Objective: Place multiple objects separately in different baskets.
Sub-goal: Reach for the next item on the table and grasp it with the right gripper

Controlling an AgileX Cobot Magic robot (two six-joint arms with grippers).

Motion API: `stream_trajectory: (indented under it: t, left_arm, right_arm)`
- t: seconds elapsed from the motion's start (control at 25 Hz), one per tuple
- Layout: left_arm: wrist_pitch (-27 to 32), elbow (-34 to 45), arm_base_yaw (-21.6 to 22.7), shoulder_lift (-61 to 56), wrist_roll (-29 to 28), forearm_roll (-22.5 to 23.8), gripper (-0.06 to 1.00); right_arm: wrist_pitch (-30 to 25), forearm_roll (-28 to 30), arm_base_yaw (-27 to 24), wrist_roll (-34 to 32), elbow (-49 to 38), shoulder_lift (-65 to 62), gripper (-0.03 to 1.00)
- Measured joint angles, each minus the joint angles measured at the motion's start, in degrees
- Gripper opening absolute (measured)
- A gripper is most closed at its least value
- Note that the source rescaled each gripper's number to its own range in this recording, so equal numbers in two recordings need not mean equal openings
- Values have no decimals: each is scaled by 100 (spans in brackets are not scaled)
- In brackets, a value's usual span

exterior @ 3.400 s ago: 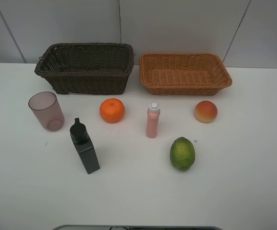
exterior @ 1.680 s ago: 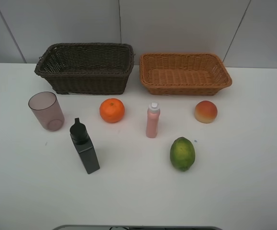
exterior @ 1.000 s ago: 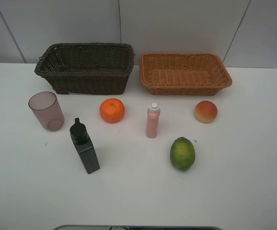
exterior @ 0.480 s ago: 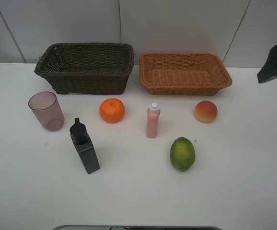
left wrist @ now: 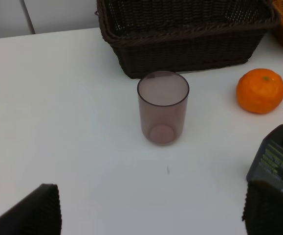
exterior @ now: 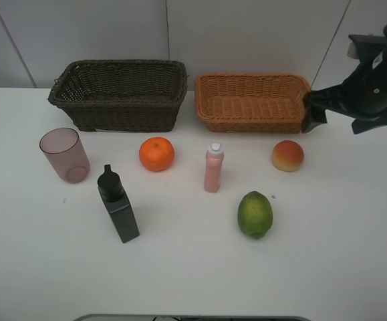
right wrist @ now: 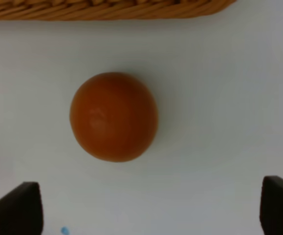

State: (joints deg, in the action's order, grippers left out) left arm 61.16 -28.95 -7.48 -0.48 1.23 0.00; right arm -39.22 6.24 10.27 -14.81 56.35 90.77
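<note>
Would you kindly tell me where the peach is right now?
In the high view the peach sits right of centre, just in front of the tan basket, with the green fruit nearer the camera to its left.

Bright even light; soft shadows

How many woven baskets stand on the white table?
2: a deep dark brown wicker basket at the back left, a shallow orange-tan wicker basket to its right; none appears hidden.
</note>
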Motion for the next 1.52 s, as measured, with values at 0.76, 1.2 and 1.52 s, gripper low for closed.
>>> stream_trajectory:
  t: [0.76, 1.2, 1.52]
  left_arm:
    - [0, 0, 0, 0, 0, 0, 96]
    - [0, 0, 0, 0, 0, 0, 96]
    - [0, 0, 0, 0, 0, 0, 96]
  right_arm:
    - [1699, 407, 256, -139, -37, 1219, 89]
    - [2334, 461, 256, -139, -244, 1403, 89]
    - [2836, 461, 163, -144, -565, 1437, 89]
